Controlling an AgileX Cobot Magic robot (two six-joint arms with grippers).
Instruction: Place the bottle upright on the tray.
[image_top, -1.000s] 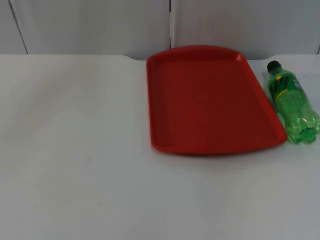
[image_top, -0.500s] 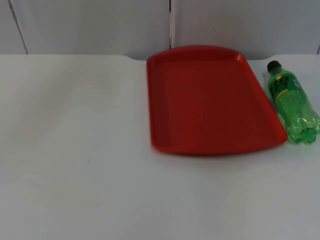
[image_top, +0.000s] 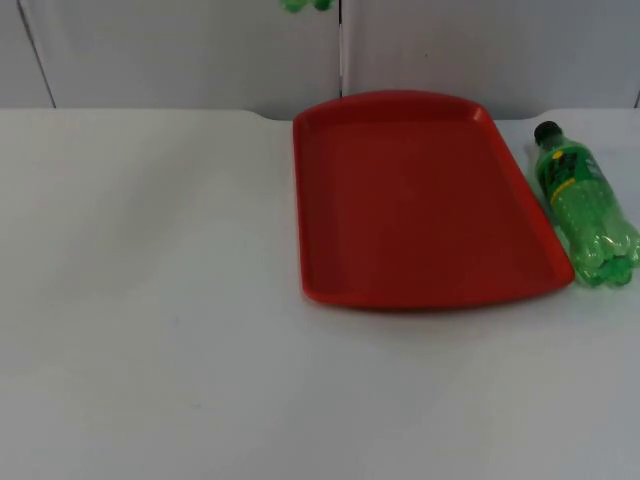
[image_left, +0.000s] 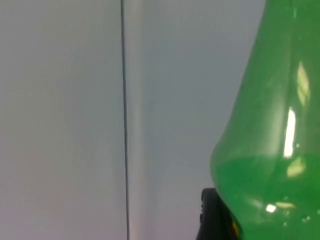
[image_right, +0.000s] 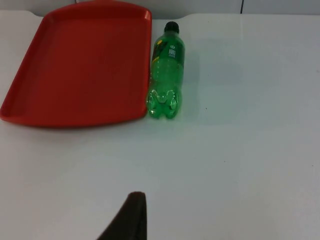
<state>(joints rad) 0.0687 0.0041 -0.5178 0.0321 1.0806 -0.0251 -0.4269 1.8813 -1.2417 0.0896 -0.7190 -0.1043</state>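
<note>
The green bottle (image_top: 586, 206) lay on its side on the white desk (image_top: 150, 300), just beside the right edge of the red tray (image_top: 420, 200), its black cap (image_top: 546, 131) pointing to the far side and its lobed base toward the near side. The tray's floor was bare, but the task was already under way.

The right pincer (image_right: 127, 220) hung over the near part of the desk, well apart from the bottle and looking along it toward the tray; whether it stood wide or narrow could not be told. It seemed the better placed to take the bottle on the desk. A sound grasp would close across the body near the label, then tip the cap upward and set the base flat well inside the tray's rim, since a round bottle may roll or topple.

The left wrist view faced the grey partition wall (image_left: 60, 120) with a green bottle close to the lens; a green patch (image_top: 305, 5) also showed at the far edge of the top view. The left pincer was holding a green bottle.

Nothing stood between bottle and tray.
</note>
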